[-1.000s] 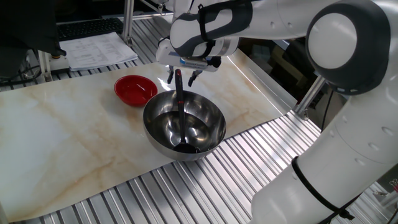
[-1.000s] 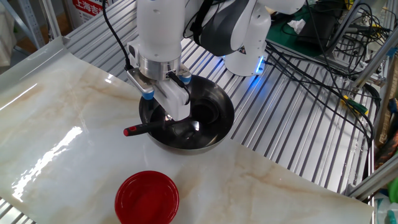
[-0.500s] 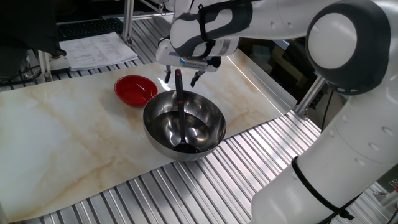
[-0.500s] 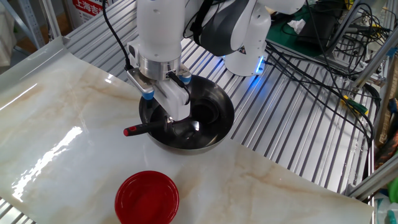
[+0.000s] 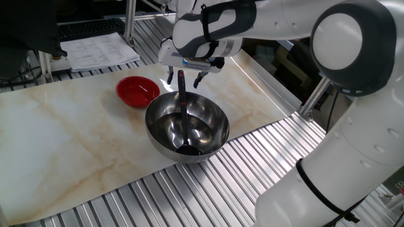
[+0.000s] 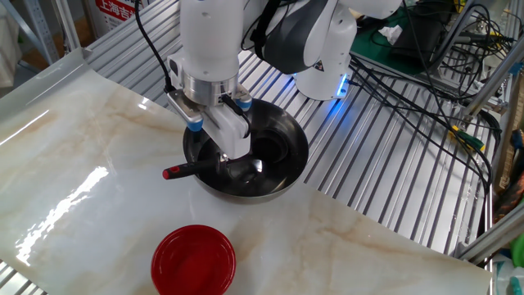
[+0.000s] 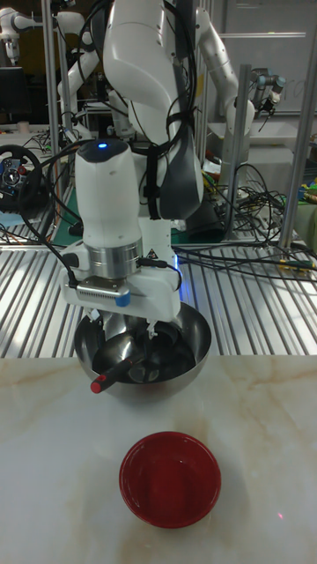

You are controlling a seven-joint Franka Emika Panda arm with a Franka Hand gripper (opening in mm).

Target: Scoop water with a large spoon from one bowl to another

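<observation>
The black ladle (image 5: 182, 113) lies in the large steel bowl (image 5: 160, 142), its scoop (image 6: 246, 169) on the bottom. Its handle leans over the rim, and the red-marked end (image 6: 169, 173) sticks out. My gripper (image 5: 183, 78) hangs open just over the upper handle, one finger on each side, with no firm contact showing. In the tall fixed view the gripper (image 7: 123, 324) sits above the steel bowl (image 7: 190, 353). The small red bowl (image 5: 137, 90) stands apart on the marble top, also seen in the other views (image 6: 194, 260) (image 7: 169, 478). Water shows only as shine inside the steel bowl.
The bowls stand on a marble-patterned sheet (image 5: 69, 135) over a ribbed metal table (image 5: 208, 189). Papers (image 5: 101, 50) lie at the back left. Cables (image 6: 426, 90) run across the table behind the arm.
The fingers have spread slightly wider around the ladle handle. The ladle and both bowls have stayed where they were.
</observation>
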